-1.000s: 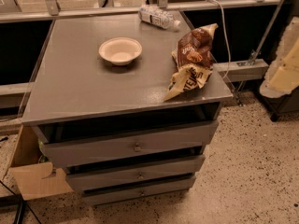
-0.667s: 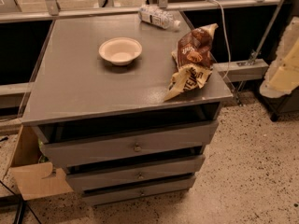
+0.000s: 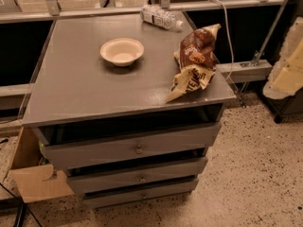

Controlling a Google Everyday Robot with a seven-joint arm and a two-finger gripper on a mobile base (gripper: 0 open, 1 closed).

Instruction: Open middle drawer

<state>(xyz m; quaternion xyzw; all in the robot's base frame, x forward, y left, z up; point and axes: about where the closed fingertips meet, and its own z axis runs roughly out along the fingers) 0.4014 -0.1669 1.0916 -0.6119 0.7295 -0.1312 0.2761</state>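
1. The gripper (image 3: 288, 65) shows as a pale cream shape at the right edge of the scene. It is off the right side of the cabinet (image 3: 85, 89) and well apart from the drawers.
2. Its state is impossible to make out, and so is whether it has hold of anything.
3. The middle drawer (image 3: 170, 170) is on the near face of the cabinet, between the larger top drawer (image 3: 104, 151) and the smaller bottom drawer (image 3: 165, 189). Its small round knob (image 3: 141, 177) is at the centre.
4. On the cabinet top, a pale bowl (image 3: 122, 51) sits left of centre.
5. A plastic bottle (image 3: 161, 17) lies on its side at the far edge.
6. A crumpled snack bag rests near the right edge.
7. A cardboard box (image 3: 35, 178) stands on the floor just left of the cabinet.
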